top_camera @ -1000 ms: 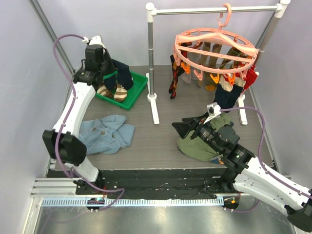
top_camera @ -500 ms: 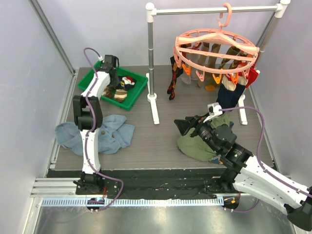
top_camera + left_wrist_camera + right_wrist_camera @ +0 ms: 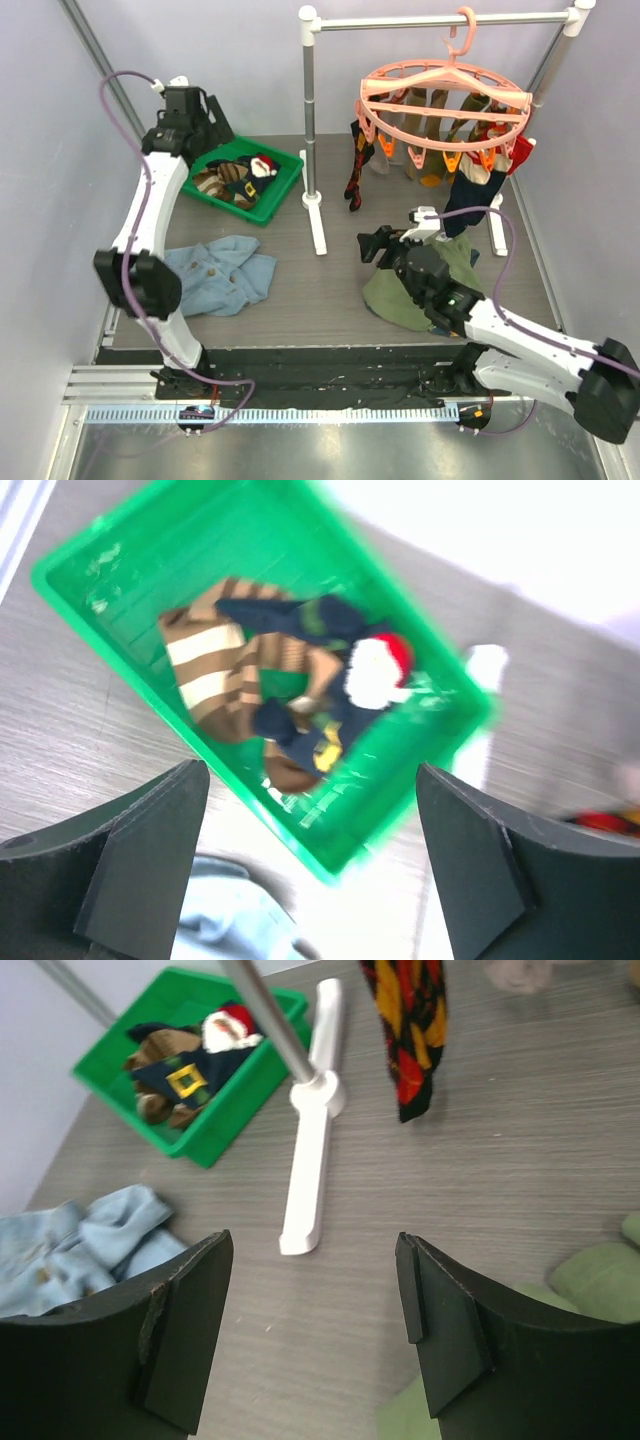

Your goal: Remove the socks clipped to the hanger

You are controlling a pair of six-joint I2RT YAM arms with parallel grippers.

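Left hand (image 3: 310, 780) hovers over the green tray (image 3: 90, 580) at the far-left corner of the tabletop (image 3: 330, 290); fingers wide apart, nothing in them; a pile of socks (image 3: 280, 700) (striped brown, navy, a red-and-white one) lies in the tray right below the gap. Right hand (image 3: 310, 1250) is held well above the middle of the tabletop, fingers apart and empty too; the rail stand's white foot (image 3: 305, 1175) is just ahead of it. The hanger (image 3: 443, 95) hangs from the rail (image 3: 440, 20) at the far right; a patterned red sock (image 3: 405, 1030) clipped to it dangles ahead of the right hand, clearly apart from it.
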